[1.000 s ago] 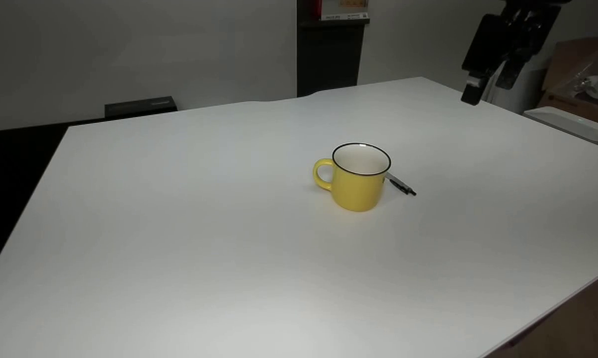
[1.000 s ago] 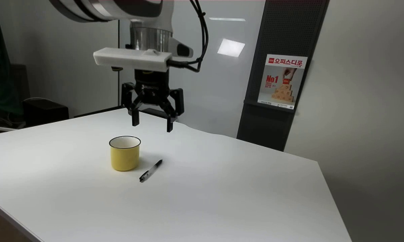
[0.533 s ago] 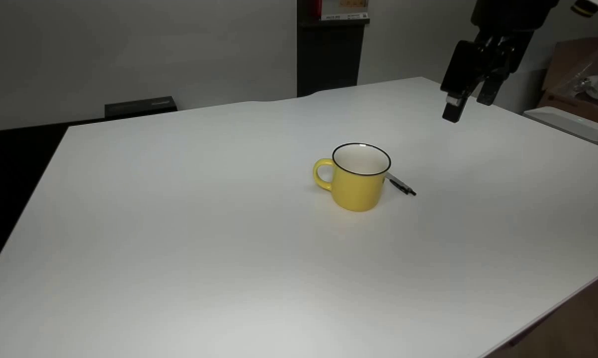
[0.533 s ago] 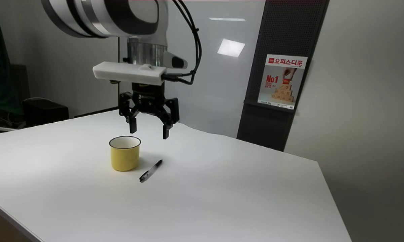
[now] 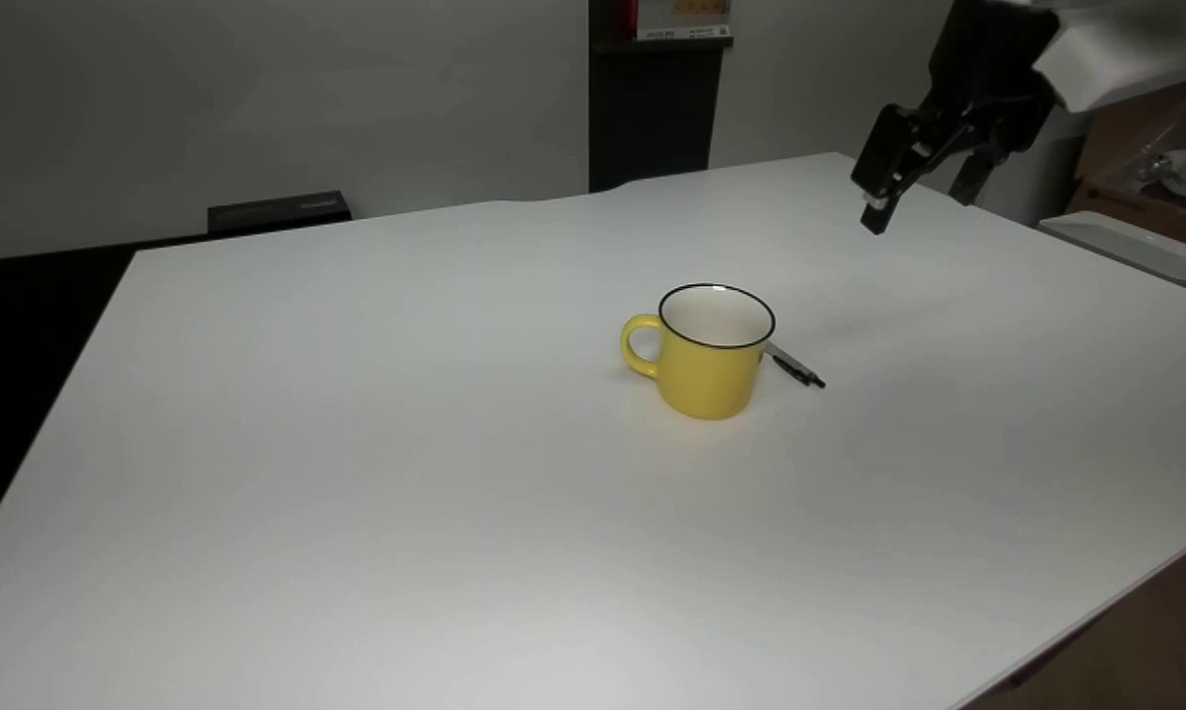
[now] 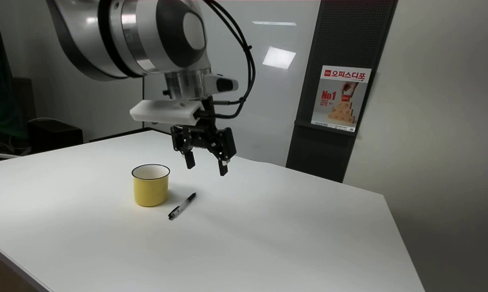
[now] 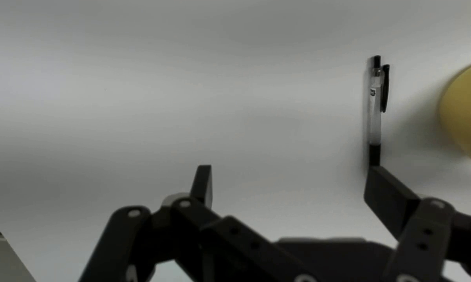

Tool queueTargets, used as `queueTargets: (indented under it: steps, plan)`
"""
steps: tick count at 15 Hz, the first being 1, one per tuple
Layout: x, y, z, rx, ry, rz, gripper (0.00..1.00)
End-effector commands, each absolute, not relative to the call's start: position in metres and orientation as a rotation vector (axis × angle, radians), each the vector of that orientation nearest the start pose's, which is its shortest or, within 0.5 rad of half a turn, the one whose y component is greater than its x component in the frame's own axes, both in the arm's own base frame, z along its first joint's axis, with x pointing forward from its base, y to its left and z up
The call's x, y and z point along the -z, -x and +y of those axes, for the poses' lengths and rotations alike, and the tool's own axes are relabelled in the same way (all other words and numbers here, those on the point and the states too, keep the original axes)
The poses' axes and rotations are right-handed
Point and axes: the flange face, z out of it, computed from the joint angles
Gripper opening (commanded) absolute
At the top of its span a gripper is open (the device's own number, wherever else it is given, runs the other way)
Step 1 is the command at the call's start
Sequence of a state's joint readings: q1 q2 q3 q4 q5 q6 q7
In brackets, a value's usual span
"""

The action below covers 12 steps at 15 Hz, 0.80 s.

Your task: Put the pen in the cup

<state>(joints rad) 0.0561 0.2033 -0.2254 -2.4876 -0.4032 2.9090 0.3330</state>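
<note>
The yellow cup (image 5: 708,383) with a dark rim stands upright on the white table in both exterior views (image 6: 150,191). Its side shows at the right edge of the wrist view (image 7: 465,111). The black and clear pen (image 6: 182,206) lies flat on the table beside the cup, apart from it. In an exterior view the cup partly hides the pen (image 5: 798,370). In the wrist view the pen (image 7: 375,117) lies right of centre, its lower end hidden by the right finger. My gripper (image 6: 207,167) is open, empty and slightly tilted, above the table beyond the pen (image 5: 920,207); its fingers show apart in the wrist view (image 7: 288,176).
The white table (image 6: 288,227) bears the cup and pen. A dark panel with a poster (image 6: 341,99) stands behind the table. A cardboard box (image 5: 1154,148) and a white tray (image 5: 1135,245) are beyond the table's right edge in an exterior view.
My gripper has come lower over the table, then shifted sideways, away from the cup, and tilted. It has stayed open. The pen and cup have not moved.
</note>
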Motion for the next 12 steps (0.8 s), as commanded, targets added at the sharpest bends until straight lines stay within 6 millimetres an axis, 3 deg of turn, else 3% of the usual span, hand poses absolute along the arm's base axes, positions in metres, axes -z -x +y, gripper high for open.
queueTargets:
  steps: [1,7,12]
  plan:
    - [-0.202,-0.502,-0.044,0.398,3.274,0.372,1.00]
    - [-0.154,-0.497,0.009,0.217,3.262,0.272,1.00]
    - [-0.140,-0.502,0.023,0.107,3.141,0.087,1.00]
